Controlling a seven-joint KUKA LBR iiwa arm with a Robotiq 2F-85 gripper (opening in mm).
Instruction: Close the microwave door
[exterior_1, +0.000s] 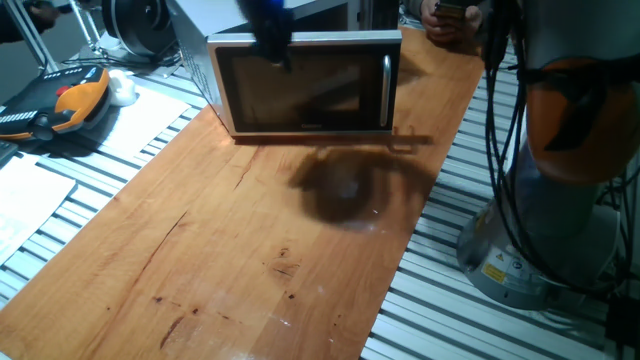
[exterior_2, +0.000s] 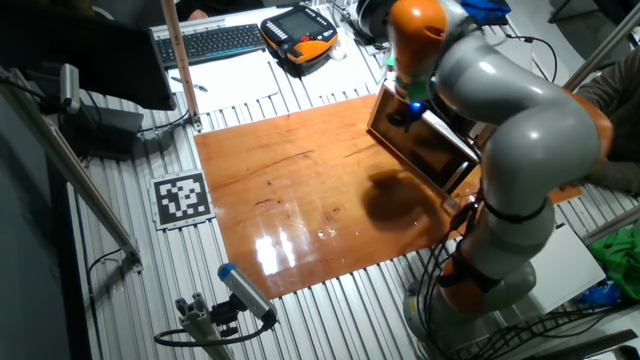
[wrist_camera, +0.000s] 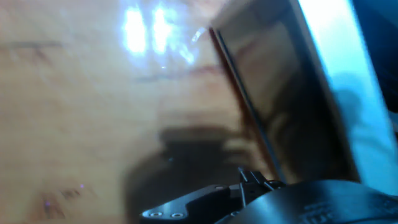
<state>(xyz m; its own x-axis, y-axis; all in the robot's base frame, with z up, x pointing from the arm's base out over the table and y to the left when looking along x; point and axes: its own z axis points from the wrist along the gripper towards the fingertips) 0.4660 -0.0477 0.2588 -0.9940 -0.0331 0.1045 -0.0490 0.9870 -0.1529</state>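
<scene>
The microwave (exterior_1: 300, 80) is set at the table's (exterior_1: 250, 250) far edge, its door (exterior_1: 305, 88) swung out from the front. The gripper (exterior_1: 268, 40) is held at the door's top edge; its jaws are shut. Bare wood is left in front.

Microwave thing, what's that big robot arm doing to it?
The robot arm is reaching over the microwave on the wooden table. Its tool is a blur by the top of the microwave door, which stands partly open. The tool is shut.
</scene>
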